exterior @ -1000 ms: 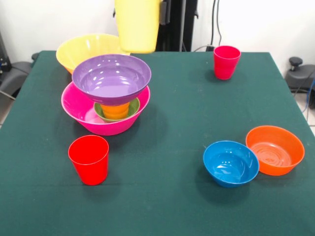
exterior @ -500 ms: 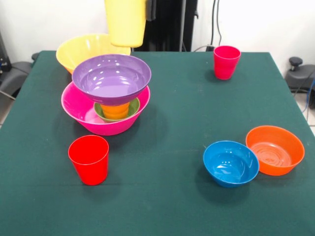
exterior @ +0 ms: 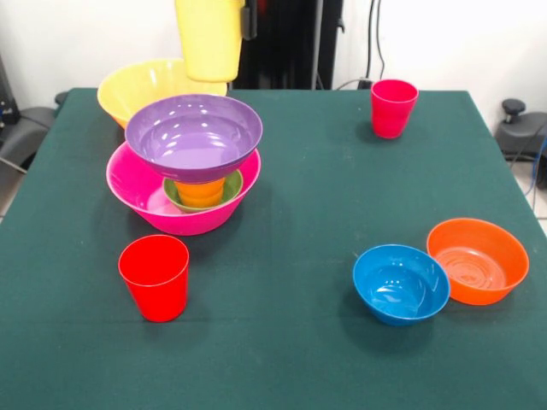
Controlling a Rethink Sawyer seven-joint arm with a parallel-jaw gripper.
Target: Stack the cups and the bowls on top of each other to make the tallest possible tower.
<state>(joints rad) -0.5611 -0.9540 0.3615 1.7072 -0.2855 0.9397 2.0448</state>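
Bowls number six on the green table (exterior: 282,205), and cups four. From the left: the big orange-yellow bowl (exterior: 137,85) sits at the far left corner, partly covered by the pile in front of it and by the yellow cup (exterior: 208,38) hanging above its right rim. Just in front stands the tower (exterior: 184,166): the hot-pink bowl (exterior: 128,184) at the bottom, the small green bowl (exterior: 175,195) inside it, an orange cup (exterior: 201,192) standing in the green one, and the wide purple bowl (exterior: 193,132) resting upright on top of that cup. Most of the green bowl and the orange cup are hidden under the purple bowl; only a strip of each shows. Near the front left, the red cup (exterior: 155,278) stands upright and alone.

The yellow cup is in the air, mouth up, its upper part cut off by the top edge. The gripper holding it is mostly out of view, but a dark finger shows at the cup's side, and its fingers are pinched on the cup.

Further right, the crimson-pink cup (exterior: 393,108) stands upright near the far edge, well apart from everything. At the front right, the blue bowl (exterior: 401,284) and the orange bowl (exterior: 478,260) sit side by side, rims touching or nearly so. A dark pedestal (exterior: 291,43) rises behind the table, and a black chair (exterior: 17,128) shows at the left edge.
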